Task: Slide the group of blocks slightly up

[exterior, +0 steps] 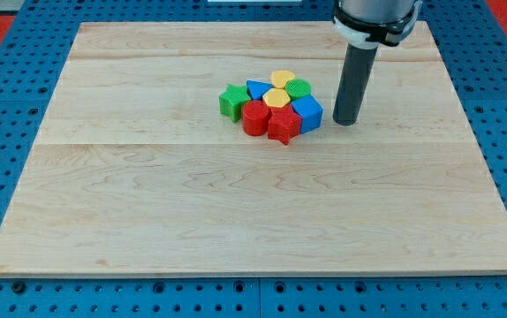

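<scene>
Camera view: on a pale wooden tabletop (147,203), eight blocks sat bunched together slightly above centre: green star (232,102), blue triangle (257,89), two yellow (283,79), green round (298,88), blue cube (307,112), red cylinder (255,117), red star (282,126). My tip (345,121) stood just right of the blue cube, apart. No hand existed, only a rod. Judged: approach stage; next, circle below the cluster, then push upward.

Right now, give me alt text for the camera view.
A tight cluster of red, blue, green and yellow blocks sits above centre on a wooden board. My tip rests just to the view's right of the cluster, beside a blue block.
</scene>
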`<state>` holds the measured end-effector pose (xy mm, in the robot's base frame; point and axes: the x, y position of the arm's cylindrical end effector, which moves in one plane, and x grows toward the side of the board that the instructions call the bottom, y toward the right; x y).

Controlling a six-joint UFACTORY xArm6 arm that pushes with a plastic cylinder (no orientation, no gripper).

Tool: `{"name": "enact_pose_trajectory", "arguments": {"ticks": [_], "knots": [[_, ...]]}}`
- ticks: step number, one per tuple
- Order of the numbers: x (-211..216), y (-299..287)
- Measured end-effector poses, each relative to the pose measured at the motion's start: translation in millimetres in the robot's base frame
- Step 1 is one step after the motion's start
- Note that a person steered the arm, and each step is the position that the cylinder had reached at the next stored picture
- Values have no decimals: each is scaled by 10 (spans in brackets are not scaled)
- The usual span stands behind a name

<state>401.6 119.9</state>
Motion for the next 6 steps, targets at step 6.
{"name": "enact_pose_trajectory", "arguments": {"ticks": [6], "knots": [[808, -251]]}}
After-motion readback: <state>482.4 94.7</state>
